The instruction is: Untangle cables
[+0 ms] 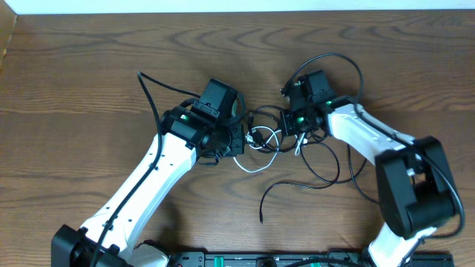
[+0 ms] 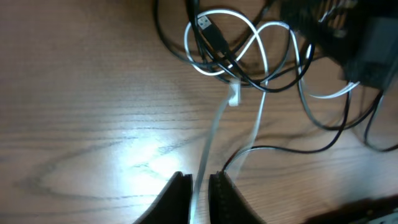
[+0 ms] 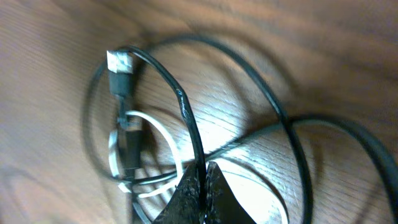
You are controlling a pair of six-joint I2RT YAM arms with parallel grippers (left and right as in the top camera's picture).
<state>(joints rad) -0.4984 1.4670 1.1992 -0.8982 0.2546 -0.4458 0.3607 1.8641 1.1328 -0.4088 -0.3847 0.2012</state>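
The cables lie knotted mid-table between my two grippers, around the tangle point(image 1: 263, 137). In the left wrist view a white cable point(image 2: 211, 134) runs from its looped knot down between my left gripper's point(image 2: 200, 180) fingers, which sit close on either side of it. A black USB plug point(image 2: 211, 31) lies inside the white loops. My right gripper point(image 3: 204, 169) is shut on a thin black cable point(image 3: 186, 118), which curves up to a plug end point(image 3: 119, 65). A white cable loop point(image 3: 171, 140) lies just left of those jaws. From overhead, the left gripper point(image 1: 237, 141) and right gripper point(image 1: 286, 124) face each other across the tangle.
Black cable loops spread right of and below the right gripper, with a loose end point(image 1: 262, 215) toward the front. A thicker black wire point(image 1: 148, 96) trails along the left arm. The arm base rail point(image 1: 260, 259) runs along the front edge.
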